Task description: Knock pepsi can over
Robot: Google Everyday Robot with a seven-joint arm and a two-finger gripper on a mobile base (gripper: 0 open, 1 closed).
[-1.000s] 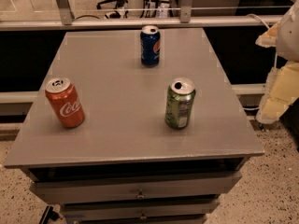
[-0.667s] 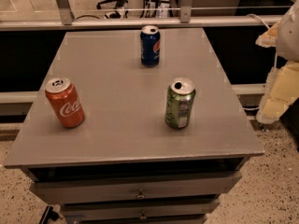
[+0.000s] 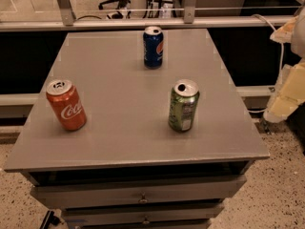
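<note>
The pepsi can point(image 3: 153, 47) stands upright near the far edge of the grey table point(image 3: 114, 104), dark blue with a silver top. My gripper point(image 3: 287, 95) shows as a pale cream shape at the right edge of the view. It hangs beside the table's right side, well to the right of and nearer than the pepsi can, touching nothing.
An orange-red Coca-Cola can point(image 3: 66, 104) stands upright at the near left of the table. A green can point(image 3: 183, 105) stands upright at the near right, between the gripper and the table's middle. Drawers point(image 3: 143, 194) sit under the top. A metal rail point(image 3: 143, 23) runs behind.
</note>
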